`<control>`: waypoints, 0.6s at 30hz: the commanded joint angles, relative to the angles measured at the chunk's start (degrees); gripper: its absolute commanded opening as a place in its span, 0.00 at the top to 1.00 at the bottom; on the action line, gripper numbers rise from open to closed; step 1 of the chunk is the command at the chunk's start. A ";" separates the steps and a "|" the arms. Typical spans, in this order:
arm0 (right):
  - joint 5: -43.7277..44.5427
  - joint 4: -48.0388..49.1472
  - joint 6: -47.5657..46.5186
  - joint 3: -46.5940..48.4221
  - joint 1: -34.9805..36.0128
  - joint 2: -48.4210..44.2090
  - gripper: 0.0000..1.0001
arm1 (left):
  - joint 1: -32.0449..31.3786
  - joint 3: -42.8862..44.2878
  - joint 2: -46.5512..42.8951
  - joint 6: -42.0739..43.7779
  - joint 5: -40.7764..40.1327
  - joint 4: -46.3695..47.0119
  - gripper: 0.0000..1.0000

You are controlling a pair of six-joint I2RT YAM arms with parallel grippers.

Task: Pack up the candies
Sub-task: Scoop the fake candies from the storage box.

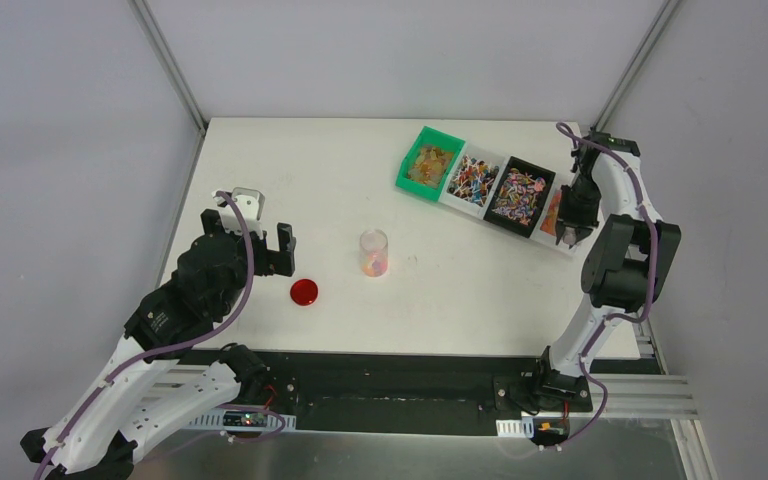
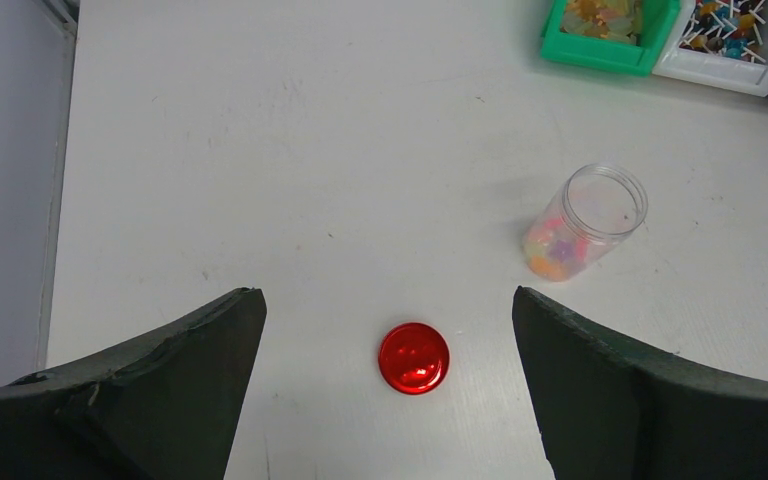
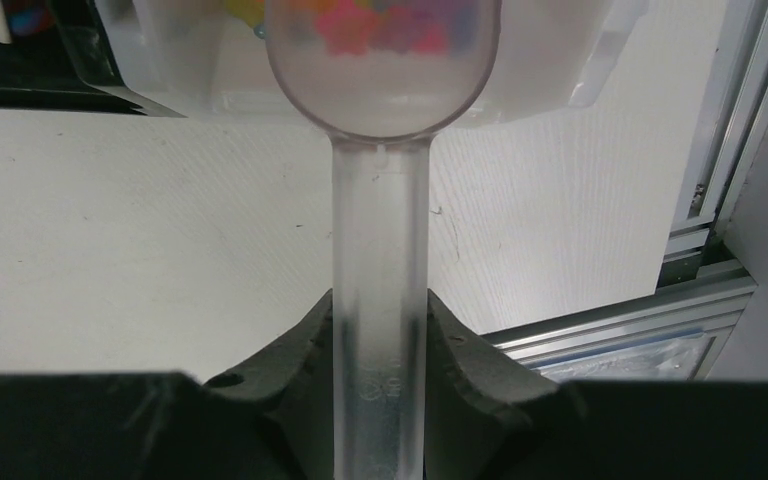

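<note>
Candies fill a row of bins at the back right: a green bin [image 1: 430, 163], a white bin [image 1: 475, 180], a black bin [image 1: 519, 196] and a last white bin [image 1: 553, 212]. My right gripper [image 3: 380, 300] is shut on the handle of a clear scoop [image 3: 380, 230]. The scoop's bowl, at that last bin, carries pink and orange candies [image 3: 360, 20]. A clear jar [image 1: 374, 253] stands mid-table with a few candies [image 2: 552, 252] at its bottom. The red lid [image 2: 414, 357] lies flat on the table in front of and below my wide-open left gripper [image 2: 388, 300], untouched.
A small grey bracket [image 1: 247, 200] is mounted on the left gripper. An aluminium rail [image 3: 640, 320] runs along the table's right edge, close to the right arm [image 1: 615, 260]. Grey walls enclose the table on three sides.
</note>
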 commanded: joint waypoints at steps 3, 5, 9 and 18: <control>0.17 2.81 0.49 -3.07 -0.26 -4.14 1.00 | 0.11 -0.02 -0.26 -0.57 -0.87 1.88 0.01; -0.14 3.56 0.60 -3.88 -0.23 -4.72 1.00 | 0.12 -0.02 -0.20 -0.57 -0.78 1.90 0.01; -0.82 5.32 1.44 -6.06 0.49 -6.15 1.00 | 0.10 -0.03 -0.01 -0.58 -0.48 1.89 0.01; 2.29 9.92 2.08 -11.60 2.21 -8.84 1.00 | 0.11 0.12 -0.73 -0.56 0.21 1.85 0.01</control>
